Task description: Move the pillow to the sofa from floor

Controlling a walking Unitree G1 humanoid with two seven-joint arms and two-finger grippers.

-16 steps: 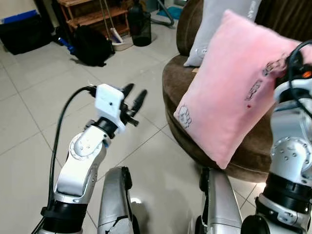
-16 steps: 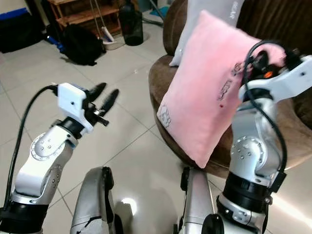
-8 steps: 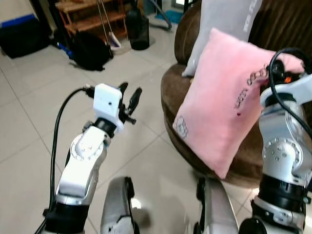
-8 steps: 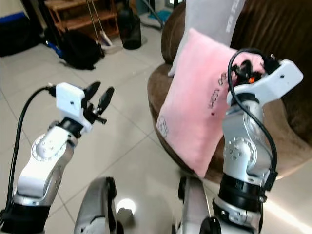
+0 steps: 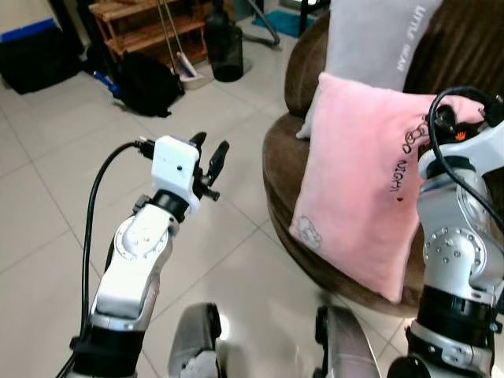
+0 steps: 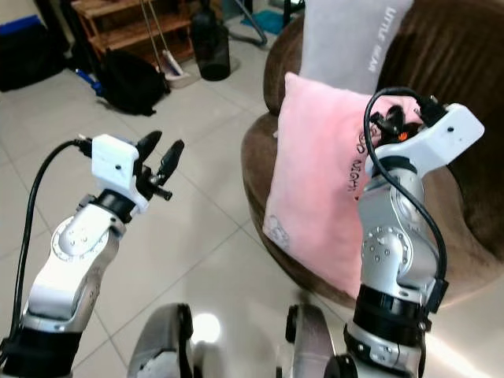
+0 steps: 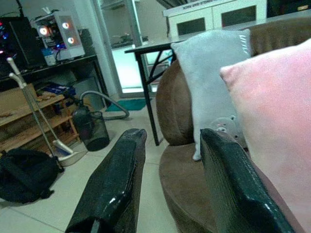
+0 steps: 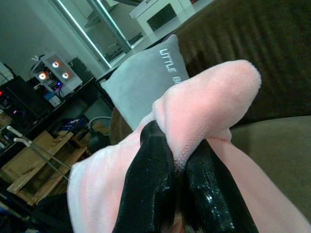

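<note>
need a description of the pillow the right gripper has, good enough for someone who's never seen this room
Start at the round brown sofa on the robot's right. A grey pillow with white lettering stands against its back; in front of it, over the seat's front edge, hangs the pink pillow, pinched at a top corner by the right gripper. It is plush, with dark embroidery.

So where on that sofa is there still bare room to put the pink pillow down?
The brown sofa seat is bare to the right of the pink pillow, in front of the backrest. The left side is crowded: the grey pillow leans there. The right gripper has its jaws shut on the pink pillow's corner; the left gripper hangs open over bare floor tiles.
</note>
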